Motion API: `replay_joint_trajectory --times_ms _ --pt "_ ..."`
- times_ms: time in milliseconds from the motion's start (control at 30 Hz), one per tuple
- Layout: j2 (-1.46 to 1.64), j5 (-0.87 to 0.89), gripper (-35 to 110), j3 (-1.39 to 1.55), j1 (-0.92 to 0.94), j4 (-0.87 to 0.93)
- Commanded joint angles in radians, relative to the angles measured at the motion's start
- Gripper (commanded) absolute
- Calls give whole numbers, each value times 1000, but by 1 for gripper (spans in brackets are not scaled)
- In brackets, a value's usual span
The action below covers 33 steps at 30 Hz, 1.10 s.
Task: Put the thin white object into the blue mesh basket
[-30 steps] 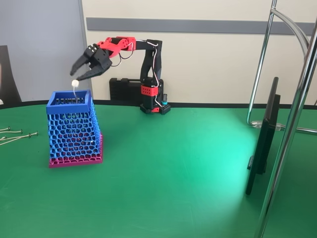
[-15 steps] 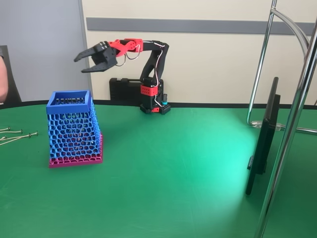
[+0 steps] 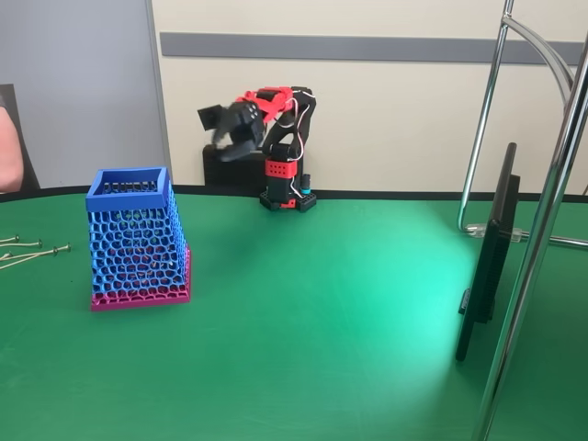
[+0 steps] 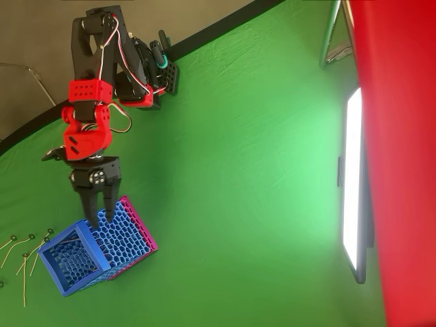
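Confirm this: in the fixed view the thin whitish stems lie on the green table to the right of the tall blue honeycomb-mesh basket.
Wrong side: in the fixed view the thin whitish stems lie on the green table left of the blue mesh basket.

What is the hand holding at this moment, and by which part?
Nothing: the black two-finger hand is open and empty, raised away from the tall blue honeycomb-mesh basket.

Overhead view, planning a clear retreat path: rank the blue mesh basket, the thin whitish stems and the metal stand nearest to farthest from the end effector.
1. blue mesh basket, lower left of the end effector
2. thin whitish stems, lower left
3. metal stand, top right
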Motion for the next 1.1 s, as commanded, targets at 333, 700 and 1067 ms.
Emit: replay_joint_trajectory --times_ms 333,700,1067 --pt "301 -192 18 416 -195 -44" --pt "451 -247 17 595 -239 2" --pt "603 -227 13 595 -298 258"
